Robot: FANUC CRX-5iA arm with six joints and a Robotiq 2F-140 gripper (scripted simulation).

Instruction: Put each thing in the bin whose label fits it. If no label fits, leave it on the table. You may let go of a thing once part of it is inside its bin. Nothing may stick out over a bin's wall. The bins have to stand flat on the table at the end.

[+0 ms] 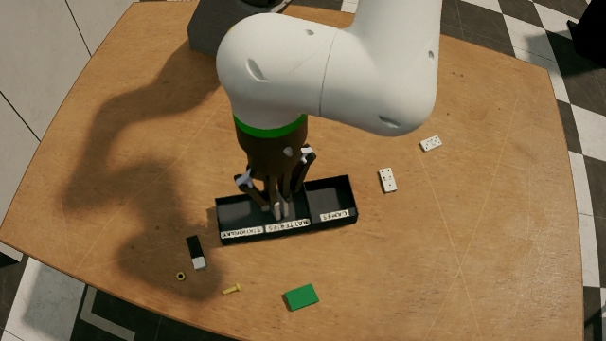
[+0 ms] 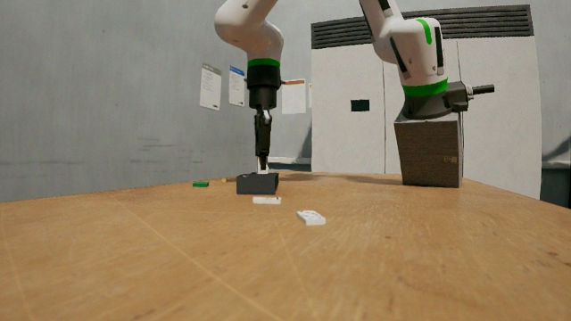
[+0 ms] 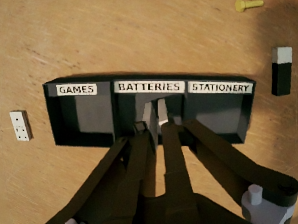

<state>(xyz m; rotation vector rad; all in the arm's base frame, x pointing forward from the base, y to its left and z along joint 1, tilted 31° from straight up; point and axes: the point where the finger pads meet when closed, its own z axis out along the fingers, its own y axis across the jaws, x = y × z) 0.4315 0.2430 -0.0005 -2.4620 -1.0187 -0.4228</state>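
Observation:
My gripper [image 1: 281, 208] [image 2: 262, 170] [image 3: 157, 110] is nearly closed, with only a narrow gap and nothing visible in it. Its tips are at about rim height over the BATTERIES compartment. The black three-part bin [image 1: 289, 234] [image 2: 257, 185] stands flat, with labels GAMES [image 3: 76, 90], BATTERIES [image 3: 149, 87] and STATIONERY [image 3: 220, 87]. No thing shows inside; the fingers hide part of the middle. One domino [image 1: 387, 180] [image 2: 267, 201] [image 3: 20, 126] lies beside the GAMES end, another domino [image 1: 431, 143] [image 2: 311, 218] farther out. A black-and-white block [image 1: 195, 252] [image 3: 282, 70] lies beyond the STATIONERY end.
On the label side of the bin lie a green block [image 1: 301, 297] [image 2: 201, 184], a yellow bolt [image 1: 232, 289] [image 3: 248, 5] and a small yellow nut [image 1: 180, 276], which is near the table edge. The robot's base [image 2: 428, 153] stands on the opposite side.

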